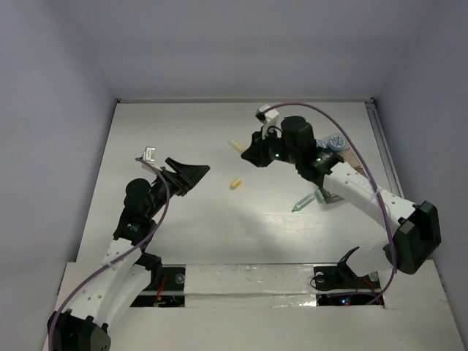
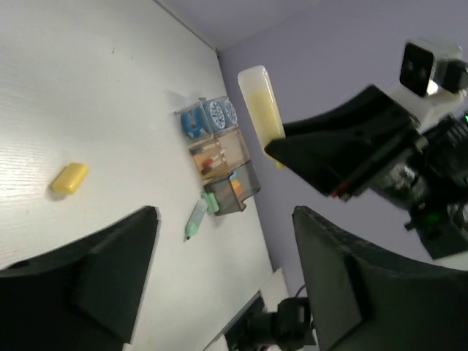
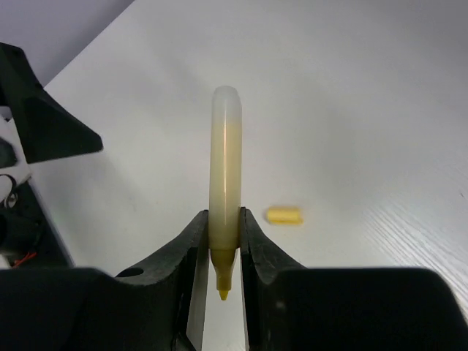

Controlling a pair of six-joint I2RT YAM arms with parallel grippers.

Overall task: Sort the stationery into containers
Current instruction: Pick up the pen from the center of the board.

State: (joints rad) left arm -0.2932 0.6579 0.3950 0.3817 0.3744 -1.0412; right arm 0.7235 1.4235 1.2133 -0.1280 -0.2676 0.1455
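**Right tool.** The right tool is found closed about a yellow marker. The jaws are pressed flat against both sides of the barrel close to the nib end. The nib is bare and points back toward the wrist, and the long pale barrel projects forward past the fingertips. The marker is carried in the air, well above the bench.

**Left tool.** The left tool is seen with jaws wide apart and nothing between them. It faces the marker from the other side, near it but not touching.

**Surroundings.** A short yellow stub lies alone on the bench between the arms. A green pen lies just beside the trays, which are grouped at the right with two blue-and-white pots at their far end. One tray is seen to hold orange pieces, and the contents of the others cannot be made out.

**Step in hand (judged).** The marker is taken to be on its way to the left tool.

- The left tool should be kept near, with jaws open, to take the marker.
- The carry should be kept slow, because the grip is near one end and the barrel could pivot.
- The barrel should be lined up with the left tool's open jaws.
- The marker should be held steady until the left tool has gripped it, and only then should the right jaws be parted.
- Contact with the green pen and the pots should be avoided on the approach.
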